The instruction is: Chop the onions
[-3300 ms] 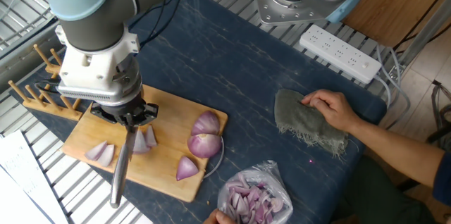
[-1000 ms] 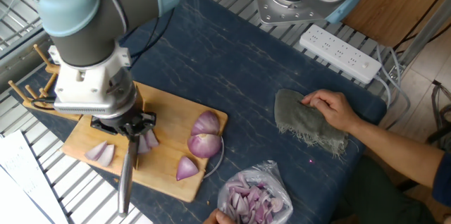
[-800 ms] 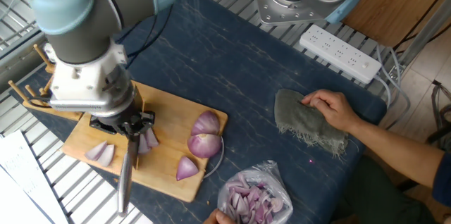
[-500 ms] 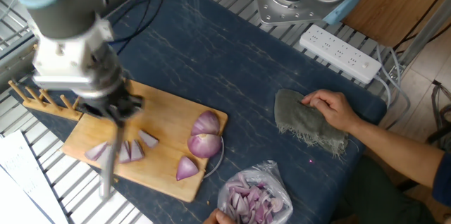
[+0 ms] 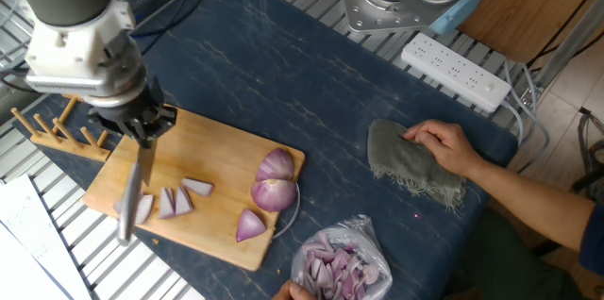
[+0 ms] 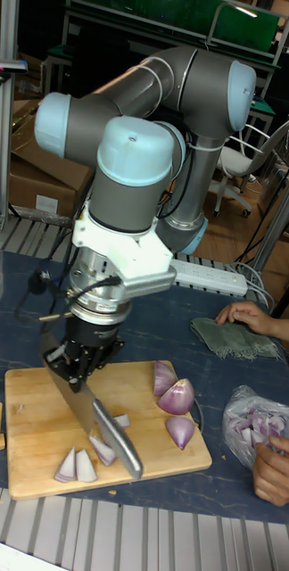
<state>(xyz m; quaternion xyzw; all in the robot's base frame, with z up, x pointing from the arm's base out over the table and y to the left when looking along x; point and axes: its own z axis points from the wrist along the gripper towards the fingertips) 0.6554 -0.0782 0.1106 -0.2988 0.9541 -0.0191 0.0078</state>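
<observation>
Far left of the fixed view: my gripper [image 5: 140, 125] sits over the left end of the cutting board [image 5: 222, 135], fingers clamped narrow on the blade of the knife [image 5: 130, 196]. Handle hangs down-left toward the board's near-left edge. In the tall view the handle end looks to be at or just above the wood; can't tell if it's touching.

Progress, approx: lower left of the board has a small cluster of cut onion wedges [image 5: 172, 200] w/ pale faces showing, just right of the handle. So that part looks chopped, though the pcs are still chunky.

Center of frame, right end of the board: the bigger onion pieces [image 5: 275, 180] (two large ones touching, plus one wedge below them) look uncut. That's the bulk of what's left, I reckon.

Lower center-right: a clear bag [image 5: 338, 264] of small purple bits, off the board. Right: a person's hand [image 5: 444, 144] resting on a grey cloth [image 5: 404, 163].
</observation>
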